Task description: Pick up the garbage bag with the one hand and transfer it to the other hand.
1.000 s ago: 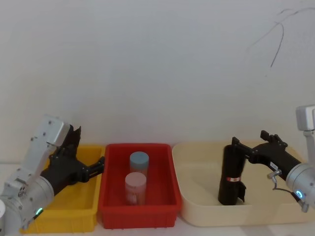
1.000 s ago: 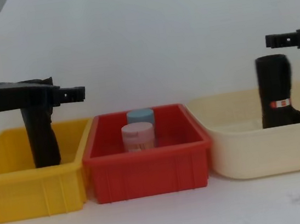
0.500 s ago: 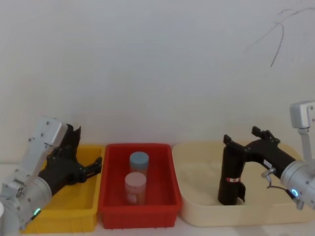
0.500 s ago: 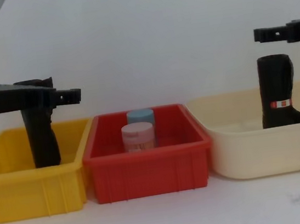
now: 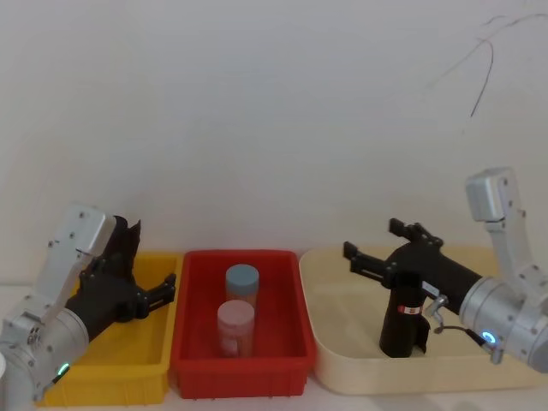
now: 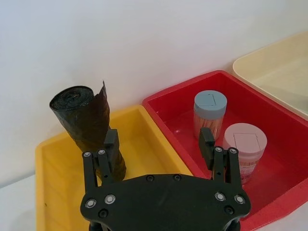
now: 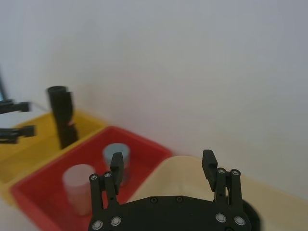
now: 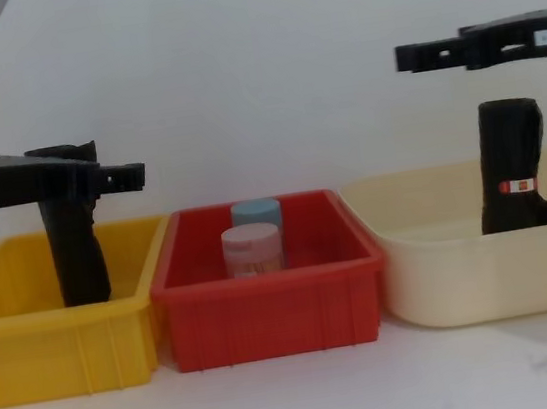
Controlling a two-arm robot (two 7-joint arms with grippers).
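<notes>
Garbage bag (image 8: 511, 165) upright, base hidden behind cream tub (image 8: 465, 280) rim

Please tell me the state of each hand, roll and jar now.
Right hand: open, above the garbage bag, not touching.
Garbage bag: upright in the cream tub, not held.
Left hand: open, holding nothing.
Unlabelled black roll: upright in the yellow bin.
Blue-lidded jar: upright, closed, in the red bin.
Pink-lidded jar: same.

You are looking at what reads as a robotics lab test station. A bare white wall (image 8: 265, 64) stands behind a plain white surface (image 8: 299, 398). On it a yellow bin (image 8: 60, 344), a red bin (image 8: 269, 321) and a cream bin (image 8: 486, 282) are lined up side by side.
</notes>
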